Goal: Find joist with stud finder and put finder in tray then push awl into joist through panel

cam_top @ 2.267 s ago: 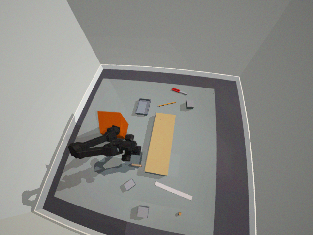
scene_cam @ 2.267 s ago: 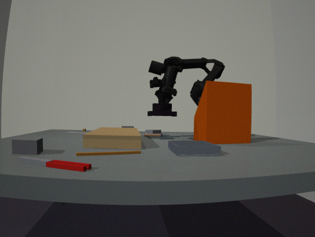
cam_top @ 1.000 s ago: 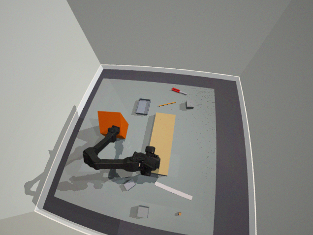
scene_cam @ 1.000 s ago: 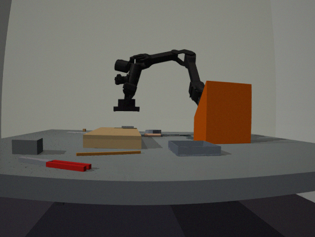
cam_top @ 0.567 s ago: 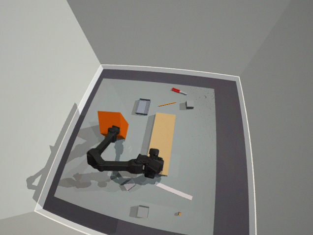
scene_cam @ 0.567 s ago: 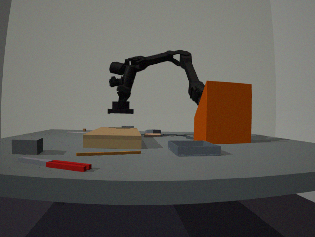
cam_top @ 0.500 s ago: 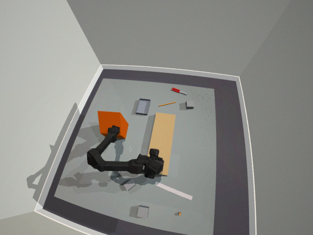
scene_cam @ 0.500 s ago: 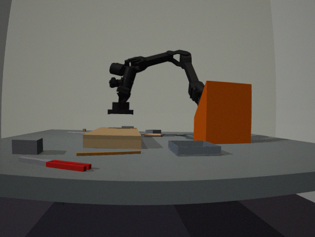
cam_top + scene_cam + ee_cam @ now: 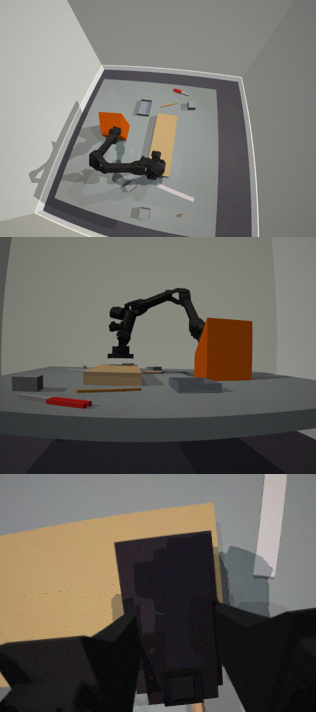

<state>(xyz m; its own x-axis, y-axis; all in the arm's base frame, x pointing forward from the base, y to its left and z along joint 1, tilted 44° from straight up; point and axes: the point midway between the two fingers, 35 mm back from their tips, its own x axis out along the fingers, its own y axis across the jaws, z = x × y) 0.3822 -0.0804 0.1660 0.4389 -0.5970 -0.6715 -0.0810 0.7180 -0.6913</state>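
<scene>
My gripper [image 9: 122, 344] [image 9: 170, 607] is shut on the dark stud finder [image 9: 120, 356] [image 9: 170, 581]. The stud finder's wide flat base faces down, with a visible gap between it and the panel in the exterior view. It is over the end of the tan floor panel [image 9: 167, 132] [image 9: 112, 378] [image 9: 65, 574] nearest the white strip. The arm hides it in the top view. The shallow blue-grey tray [image 9: 143, 107] [image 9: 199, 387] is empty, beside the panel's other end. I cannot make out the awl for certain. The joist is hidden.
A large orange block [image 9: 111, 122] [image 9: 228, 351] stands by the arm's base. A pencil [image 9: 168, 104] [image 9: 110, 390], red-handled tool [image 9: 177, 90] [image 9: 66, 402] and grey block [image 9: 191, 105] [image 9: 26, 384] lie beyond the panel. A white strip [image 9: 175, 192] [image 9: 270, 524], pale box [image 9: 144, 213] and tilted grey piece [image 9: 130, 186] lie opposite.
</scene>
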